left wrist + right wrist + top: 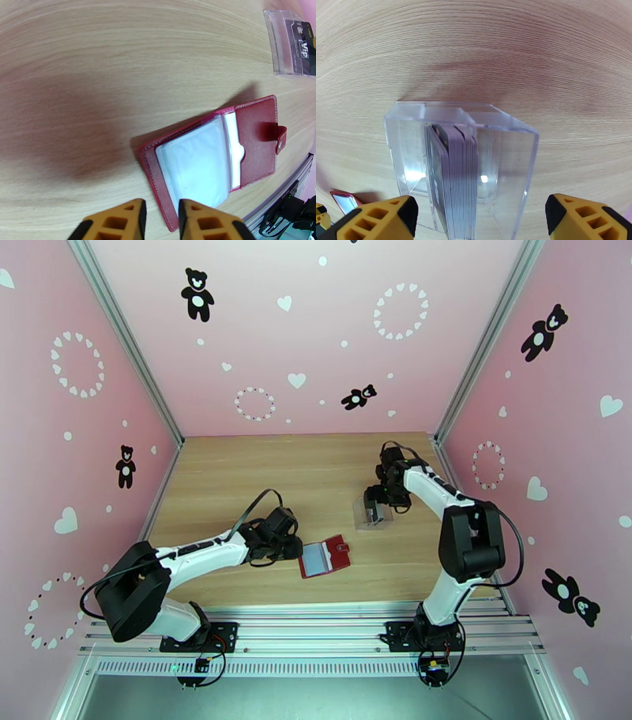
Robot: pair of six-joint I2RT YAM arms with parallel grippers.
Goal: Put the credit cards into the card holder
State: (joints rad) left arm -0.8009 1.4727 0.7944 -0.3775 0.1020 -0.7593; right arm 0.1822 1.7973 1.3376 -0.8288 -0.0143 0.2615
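On the wooden table (237, 477), walled in pink, two arms are mounted at the near edge. The left arm (197, 552) is laid low toward the centre; the right arm (442, 493) is bent over the right half.

Left gripper (294, 546) (160, 205): jaws are set narrowly apart, with wood and the wallet's red edge seen in the gap and nothing clamped between the tips. One finger (205, 221) is seen over the near corner of the wallet; contact cannot be told.

Right gripper (381, 504) (482, 221): released, with jaws spread wide. The fingers are held either side of the box; no grip is made.

Box (371, 515) (278, 47) (505, 158): clear, hard-walled, open-topped. It is placed right of centre, close to the wallet.

Wallet (325, 556) (256, 142) (343, 199): dark red, near the front edge, just beside the left gripper. It is laid open with pale clear pockets facing up and the snap tab at its far right edge. The pockets appear unfilled.

Cards (454, 177) (298, 47): stood on edge as a tight stack inside the box. Greyish edges are seen from the right wrist. From the left wrist a dark face marked "VIP" is seen through the wall, with a yellow sliver behind it.
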